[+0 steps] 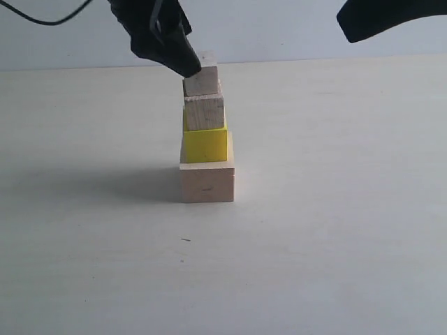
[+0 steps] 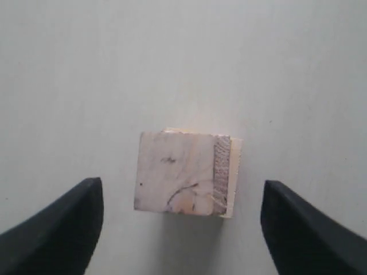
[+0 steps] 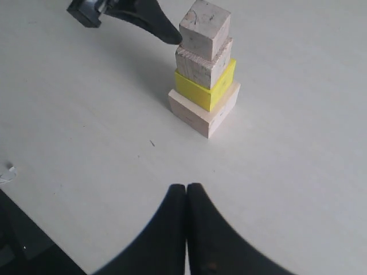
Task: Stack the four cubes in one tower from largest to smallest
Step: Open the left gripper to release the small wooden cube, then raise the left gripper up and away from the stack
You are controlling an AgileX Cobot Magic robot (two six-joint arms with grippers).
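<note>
The tower stands in the middle of the table: a large pale wood cube [image 1: 207, 183] at the bottom, then the yellow cube [image 1: 206, 144], the brownish wood cube [image 1: 204, 112], and the smallest pale cube [image 1: 202, 79] on top, set a little askew. My left gripper [image 1: 187, 66] hovers at the top cube's level, open. In the left wrist view its fingers [image 2: 69, 223] stand wide on either side of that cube [image 2: 180, 172], clear of it. My right gripper [image 3: 186, 188] is shut and empty, well back from the tower [image 3: 200, 66].
The pale table [image 1: 335, 230] carries only the tower; a small dark speck [image 1: 186, 240] lies in front of it. The right arm [image 1: 391, 17] hangs high at the top right. A dark base edge [image 3: 23, 240] shows in the right wrist view.
</note>
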